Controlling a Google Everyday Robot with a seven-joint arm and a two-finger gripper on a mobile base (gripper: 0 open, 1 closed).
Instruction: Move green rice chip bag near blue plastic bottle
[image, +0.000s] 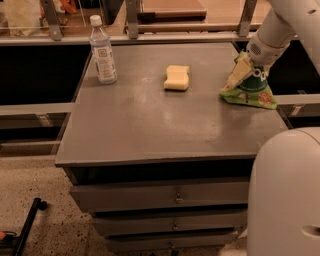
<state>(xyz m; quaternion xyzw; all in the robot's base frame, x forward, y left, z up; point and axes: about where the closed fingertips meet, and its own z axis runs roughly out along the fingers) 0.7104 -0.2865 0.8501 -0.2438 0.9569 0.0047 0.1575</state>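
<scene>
The green rice chip bag (248, 86) stands at the right edge of the grey table top (150, 125), its crinkled top pulled up to a point. My gripper (248, 61) is at the end of the white arm (272, 32), which comes down from the upper right. The gripper sits right at the bag's top and its pale finger is visible in front of the bag. The blue plastic bottle (102, 50), clear with a white cap and white label, stands upright at the table's far left corner, far from the bag.
A pale yellow sponge (177, 78) lies between bottle and bag, toward the back of the table. Drawers (175, 197) run below the table front. A metal rail (150, 37) runs behind the table. My white base (285, 195) fills the lower right.
</scene>
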